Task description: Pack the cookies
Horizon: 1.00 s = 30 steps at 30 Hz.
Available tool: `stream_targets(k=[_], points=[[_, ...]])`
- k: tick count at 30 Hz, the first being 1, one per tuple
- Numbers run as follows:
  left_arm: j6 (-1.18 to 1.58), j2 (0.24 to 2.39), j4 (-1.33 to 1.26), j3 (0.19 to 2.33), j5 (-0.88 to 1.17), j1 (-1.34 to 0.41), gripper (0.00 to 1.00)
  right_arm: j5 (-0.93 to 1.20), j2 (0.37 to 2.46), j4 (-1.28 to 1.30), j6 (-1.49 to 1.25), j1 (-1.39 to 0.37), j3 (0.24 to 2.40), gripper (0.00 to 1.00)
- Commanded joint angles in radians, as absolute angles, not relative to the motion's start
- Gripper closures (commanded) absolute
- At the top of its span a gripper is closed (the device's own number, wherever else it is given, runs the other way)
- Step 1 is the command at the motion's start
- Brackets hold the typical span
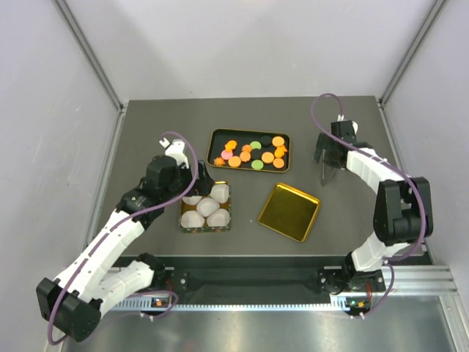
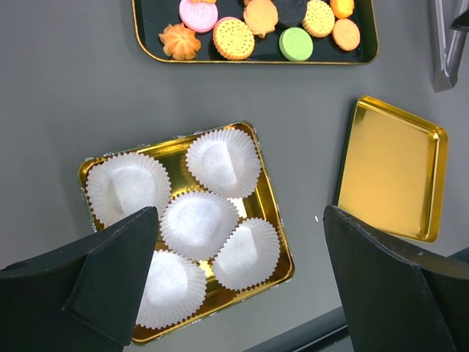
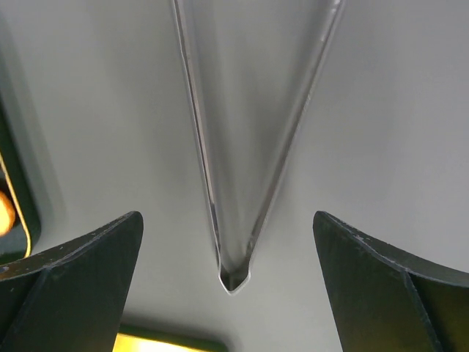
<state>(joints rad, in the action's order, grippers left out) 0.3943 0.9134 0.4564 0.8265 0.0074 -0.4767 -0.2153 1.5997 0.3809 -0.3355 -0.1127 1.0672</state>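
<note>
The cookies [image 1: 246,155], mostly orange with some pink, green and dark ones, lie in a black tray [image 1: 215,137] at the table's middle back. They also show at the top of the left wrist view [image 2: 234,38]. A gold tin [image 1: 185,219] holds several empty white paper cups [image 2: 196,224]. My left gripper [image 1: 192,183] hovers open and empty above the tin [image 2: 275,213]. My right gripper [image 1: 326,158] is open, right of the tray, low over metal tongs [image 3: 233,147] that lie on the table between its fingers [image 3: 88,264], untouched.
A gold lid [image 1: 289,211] lies upturned right of the tin, also in the left wrist view [image 2: 392,180]. The tongs [image 1: 325,174] point toward the lid. Grey walls enclose the table on three sides.
</note>
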Motion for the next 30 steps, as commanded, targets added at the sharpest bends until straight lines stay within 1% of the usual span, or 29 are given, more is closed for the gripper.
stream_targets(k=[1,9,18,26,30], points=[[0.393,0.897,0.433,0.833,0.025,-0.472,0.01,-0.221,1.652,0.316,-0.356,-0.097,1.147,0.0],[0.394,0.899,0.437,0.833,0.028,-0.474,0.01,-0.256,1.753,0.327,-0.354,-0.094,1.195,0.0],[0.394,0.914,0.439,0.833,0.031,-0.474,0.01,-0.242,1.802,0.31,-0.347,-0.068,1.192,0.01],[0.394,0.927,0.442,0.833,0.025,-0.474,0.01,-0.186,1.867,0.281,-0.354,-0.054,1.186,0.1],[0.394,0.93,0.443,0.833,0.02,-0.474,0.01,-0.167,1.871,0.27,-0.365,-0.051,1.184,0.18]])
